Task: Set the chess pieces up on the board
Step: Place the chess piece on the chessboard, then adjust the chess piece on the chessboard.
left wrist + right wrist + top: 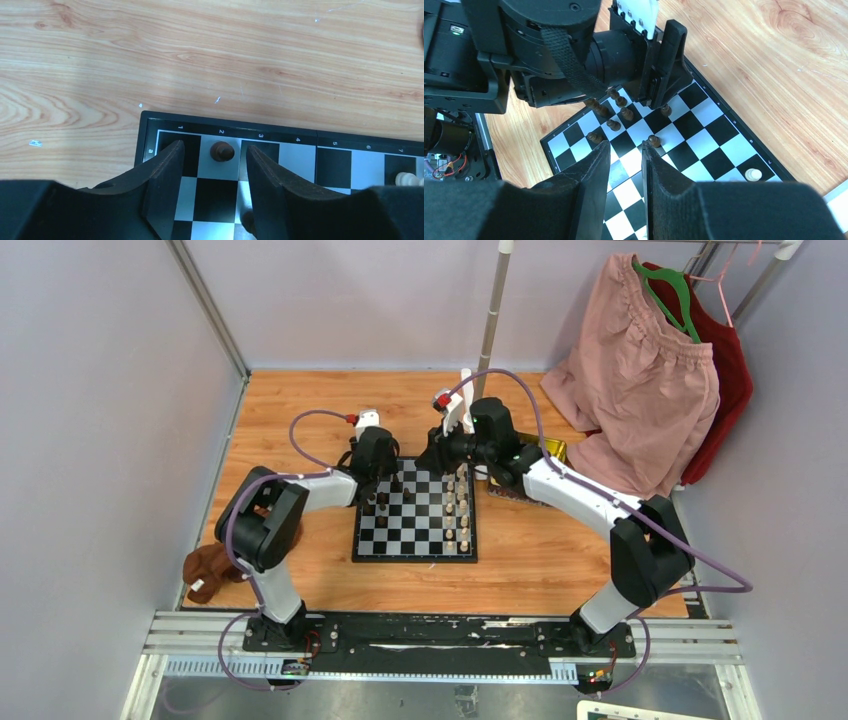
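Note:
The board point(415, 530) lies in the middle of the table. Dark chess pieces point(384, 502) stand along its left side and cream pieces point(456, 512) along its right. My left gripper point(383, 480) hangs over the far left corner, open. In the left wrist view point(214, 150) a dark pawn point(222, 151) stands free on a white edge square between the fingertips. My right gripper point(428, 464) is over the far middle of the board. In the right wrist view point(626, 146) it is slightly open and empty, with a dark pawn point(654, 141) beside its right fingertip point(647, 150).
A gold tray point(548, 450) lies partly hidden behind the right arm. Pink and red clothes point(640, 370) hang at the back right by a pole point(492, 330). A brown object point(205, 570) sits at the table's left edge. A lone cream piece point(752, 174) stands near the board's rim.

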Robot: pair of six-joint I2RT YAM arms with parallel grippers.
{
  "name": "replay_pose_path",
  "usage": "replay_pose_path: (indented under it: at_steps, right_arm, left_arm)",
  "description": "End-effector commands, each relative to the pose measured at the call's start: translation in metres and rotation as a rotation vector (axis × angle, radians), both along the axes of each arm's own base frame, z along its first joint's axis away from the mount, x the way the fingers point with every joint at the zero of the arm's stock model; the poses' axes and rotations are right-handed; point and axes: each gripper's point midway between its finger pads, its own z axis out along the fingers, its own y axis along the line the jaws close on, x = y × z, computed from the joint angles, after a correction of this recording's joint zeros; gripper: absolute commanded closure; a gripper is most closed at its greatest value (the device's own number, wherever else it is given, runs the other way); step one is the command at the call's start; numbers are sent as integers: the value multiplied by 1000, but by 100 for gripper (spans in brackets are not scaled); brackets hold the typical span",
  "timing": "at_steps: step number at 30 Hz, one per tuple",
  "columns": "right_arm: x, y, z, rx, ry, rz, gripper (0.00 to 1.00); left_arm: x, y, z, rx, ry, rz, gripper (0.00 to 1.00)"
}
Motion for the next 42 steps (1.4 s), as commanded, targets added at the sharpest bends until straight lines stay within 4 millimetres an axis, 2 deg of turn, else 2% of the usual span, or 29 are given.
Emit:
replay_pose_path:
  at_steps: [1, 6, 10, 12, 18, 22, 27, 30, 32, 36, 42]
  right_arm:
    - [4, -2, 9, 26, -18, -3, 66]
    - [3, -2, 14, 30, -27, -1, 66]
    - [2, -3, 17, 32, -33, -1, 66]
    - [1, -3, 19, 34, -36, 0, 66]
    - [1, -5, 25, 36, -44, -3, 66]
    - [1, -6, 25, 31, -44, -13, 67]
    - [2, -6, 24, 33, -33, -22, 69]
    - [2, -3, 24, 31, -26, -16, 71]
    - [2, -3, 22, 28, -20, -15, 71]
    - [1, 0, 22, 25, -18, -11, 71]
    - [1, 2, 19, 16, -13, -10, 72]
  left_arm:
    - [-2, 2, 24, -26, -53, 15, 45]
    - [6, -5, 36, -21, -76, -16, 45]
    - [13, -11, 52, -45, -107, -26, 45]
    - [12, -8, 62, -59, -123, -7, 45]
    - [-10, 19, 86, -56, -115, 103, 47]
    - [-34, 37, 93, -59, -98, 151, 49]
    - [-66, 56, 78, -67, -36, 213, 60]
    - [-76, 64, 69, -98, -6, 246, 68]
    - [-81, 69, 62, -127, 29, 266, 68]
    - [-81, 72, 55, -168, 54, 272, 68]
    - [-72, 63, 45, -157, 86, 211, 65]
